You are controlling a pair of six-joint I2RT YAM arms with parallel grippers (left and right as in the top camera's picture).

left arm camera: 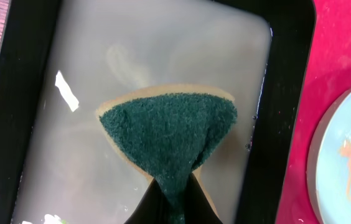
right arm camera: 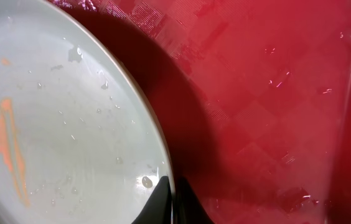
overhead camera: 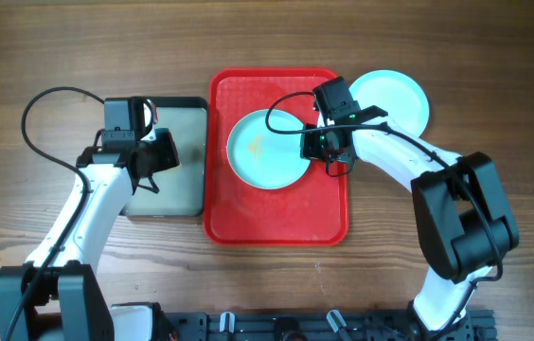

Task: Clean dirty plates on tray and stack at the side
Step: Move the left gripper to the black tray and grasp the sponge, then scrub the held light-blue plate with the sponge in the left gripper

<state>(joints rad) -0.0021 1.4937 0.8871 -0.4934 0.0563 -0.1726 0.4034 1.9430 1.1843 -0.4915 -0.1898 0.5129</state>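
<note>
Both jaws clamped | left gripper (left arm camera: 175,190) pinches sponge (left arm camera: 169,127) | right gripper (right arm camera: 174,200) pinches mint plate (right arm camera: 57,124) at rim

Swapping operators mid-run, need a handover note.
Left gripper: jaws shut on the green scouring sponge, over the black-rimmed tray of grey water.
Right gripper: jaws shut on the rim of the pale mint round plate on the red plastic tray.
Done: a second mint plate lies on the table right of the tray.
To do: held plate shows an orange smear; scrub, then stack.
</note>
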